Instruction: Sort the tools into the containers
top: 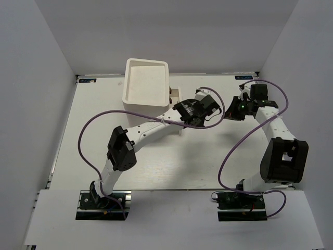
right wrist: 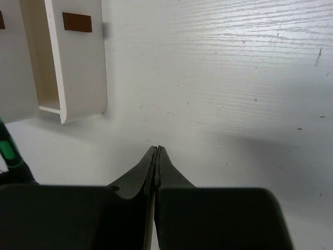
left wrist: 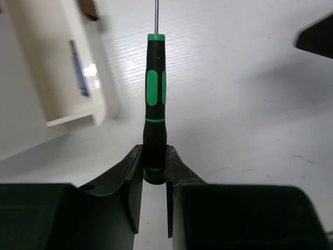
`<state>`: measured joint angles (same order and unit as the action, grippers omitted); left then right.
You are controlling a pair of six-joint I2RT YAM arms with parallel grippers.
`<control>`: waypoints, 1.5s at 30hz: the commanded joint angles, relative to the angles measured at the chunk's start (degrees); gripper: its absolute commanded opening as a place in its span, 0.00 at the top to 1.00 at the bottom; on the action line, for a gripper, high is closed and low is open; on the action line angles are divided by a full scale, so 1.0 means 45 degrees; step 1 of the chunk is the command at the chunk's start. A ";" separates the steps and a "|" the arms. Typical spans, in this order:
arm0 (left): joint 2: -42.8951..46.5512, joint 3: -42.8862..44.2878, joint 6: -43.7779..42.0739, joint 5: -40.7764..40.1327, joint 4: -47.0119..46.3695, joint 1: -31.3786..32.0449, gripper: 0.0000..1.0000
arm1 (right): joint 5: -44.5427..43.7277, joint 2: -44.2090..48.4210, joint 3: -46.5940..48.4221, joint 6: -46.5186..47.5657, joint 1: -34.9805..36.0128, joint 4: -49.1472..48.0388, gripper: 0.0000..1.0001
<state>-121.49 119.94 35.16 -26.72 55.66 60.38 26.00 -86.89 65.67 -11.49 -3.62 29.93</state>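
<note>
The left gripper (left wrist: 155, 167) clamps the butt of a thin dark-green screwdriver (left wrist: 155, 99), shaft pointing ahead, likely ready for the open drawer (left wrist: 101, 83) ahead to its left. The right gripper (right wrist: 157, 156) is pressed together, empty.

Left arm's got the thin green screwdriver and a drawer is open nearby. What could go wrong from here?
1. The left gripper pinches the screwdriver only at its butt end, so it may pivot or slip.
2. Its thin shaft leads and could catch the wall of the open drawer.
3. The shut right gripper sits close by; the arms might clash.
</note>
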 commanded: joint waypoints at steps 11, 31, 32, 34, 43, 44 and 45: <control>-0.1417 0.1607 -0.0801 -0.2831 0.2319 -0.1483 1.00 | 0.0316 0.0461 -0.0257 0.0052 -0.0387 -0.0070 1.00; -0.1576 0.1999 -0.1445 -0.3067 0.1753 -0.1894 0.71 | 0.1000 0.0110 -0.0043 0.0306 -0.0564 0.0106 0.92; -0.1383 0.1999 -0.1445 -0.3066 0.1598 -0.1894 0.89 | 0.1038 0.0072 -0.0062 0.0364 -0.0563 0.0106 0.92; -0.1031 0.1669 -0.1795 -0.2504 0.1150 -0.1894 1.00 | 0.1214 0.0013 -0.0023 0.0404 -0.0563 -0.0029 1.00; 0.4607 -0.0267 -0.3007 -0.1188 -0.2173 -0.2478 0.57 | 0.4964 -0.2739 0.1557 0.3072 0.0429 0.0337 0.69; 0.4905 0.0023 -0.3008 -0.1365 -0.2173 -0.2674 0.47 | 0.4849 -0.3321 0.2139 0.3176 0.0587 0.0398 0.57; 0.5140 0.0297 -0.3143 -0.1560 -0.2173 -0.3101 0.41 | 0.4770 -0.3463 0.2261 0.3255 0.0782 0.0322 0.53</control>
<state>-108.84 117.78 22.26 -31.09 50.59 50.70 42.59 -100.01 71.59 -2.26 -2.70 30.37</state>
